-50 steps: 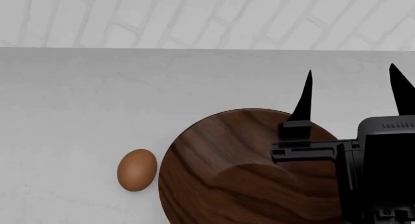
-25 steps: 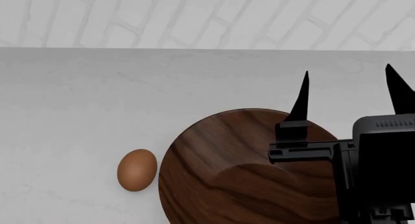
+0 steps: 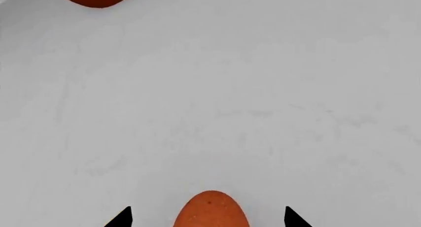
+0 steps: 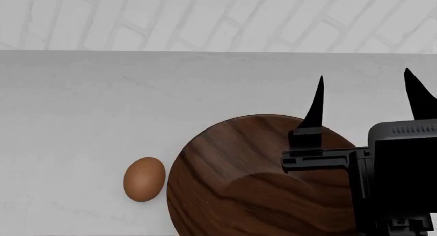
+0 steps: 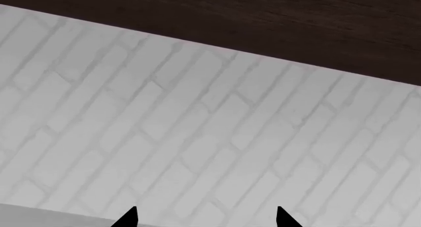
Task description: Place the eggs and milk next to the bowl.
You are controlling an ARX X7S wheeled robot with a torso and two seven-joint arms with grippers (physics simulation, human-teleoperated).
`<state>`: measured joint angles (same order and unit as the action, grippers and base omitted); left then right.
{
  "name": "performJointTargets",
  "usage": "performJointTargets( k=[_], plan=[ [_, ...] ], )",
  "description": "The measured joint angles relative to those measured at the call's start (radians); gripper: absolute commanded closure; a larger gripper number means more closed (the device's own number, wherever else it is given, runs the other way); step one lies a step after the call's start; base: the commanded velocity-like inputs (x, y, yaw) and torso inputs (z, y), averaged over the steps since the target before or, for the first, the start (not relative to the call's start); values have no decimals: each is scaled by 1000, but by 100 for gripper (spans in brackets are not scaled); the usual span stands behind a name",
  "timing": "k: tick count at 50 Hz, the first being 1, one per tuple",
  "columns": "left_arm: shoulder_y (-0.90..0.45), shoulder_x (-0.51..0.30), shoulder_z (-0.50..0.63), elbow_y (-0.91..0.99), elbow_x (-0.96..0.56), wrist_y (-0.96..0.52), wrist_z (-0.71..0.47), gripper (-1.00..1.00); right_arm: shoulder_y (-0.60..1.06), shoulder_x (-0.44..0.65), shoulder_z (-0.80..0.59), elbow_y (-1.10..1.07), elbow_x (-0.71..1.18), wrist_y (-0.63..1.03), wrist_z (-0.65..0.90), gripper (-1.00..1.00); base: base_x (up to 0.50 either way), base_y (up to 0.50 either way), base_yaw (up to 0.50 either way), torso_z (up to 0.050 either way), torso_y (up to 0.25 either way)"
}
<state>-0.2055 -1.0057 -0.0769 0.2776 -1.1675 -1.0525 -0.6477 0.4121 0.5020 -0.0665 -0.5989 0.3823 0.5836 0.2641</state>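
Left pincer [image 3: 207, 218] released, straddling an egg [image 3: 210, 210] — centre it before clenching gently. Right pincer [image 4: 365, 100] released, empty, above the bowl [image 4: 232, 179].

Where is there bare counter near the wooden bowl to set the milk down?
Bare white counter runs between the large dark-brown wooden bowl and the brick wall, also left of the brown egg. It is tight between egg and bowl, and the open right gripper hangs over the bowl's right side.

Bowl [image 4: 246, 179] cut by bottom edge and right claw [image 4: 365, 100]; two eggs [image 3: 210, 210] edge-cropped.
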Motion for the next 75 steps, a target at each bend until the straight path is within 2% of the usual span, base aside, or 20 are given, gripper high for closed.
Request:
performJointTargets(
  k=[22, 36, 50, 64, 75],
  plan=[
    [38, -6, -16, 37, 5, 4, 16, 100, -2, 2, 2, -3, 7, -3, 3, -100, 0, 0, 0, 0, 0],
    [79, -75, -41, 201, -33, 58, 180, 100, -3, 4, 7, -8, 15, -4, 5, -100, 0, 0, 0, 0, 0],
    [70, -118, -4, 338, -70, 78, 352, 100, -13, 3, 10, 0, 17, -22, 3, -100, 0, 0, 0, 0, 0],
    [6, -120, 79, 446, -82, 73, 485, 100, -27, 4, 18, 3, 20, -36, 4, -100, 0, 0, 0, 0, 0],
    [-105, -87, 175, 493, -86, 23, 541, 100, -32, 7, 22, -2, 24, -37, 7, -100, 0, 0, 0, 0, 0]
  ],
)
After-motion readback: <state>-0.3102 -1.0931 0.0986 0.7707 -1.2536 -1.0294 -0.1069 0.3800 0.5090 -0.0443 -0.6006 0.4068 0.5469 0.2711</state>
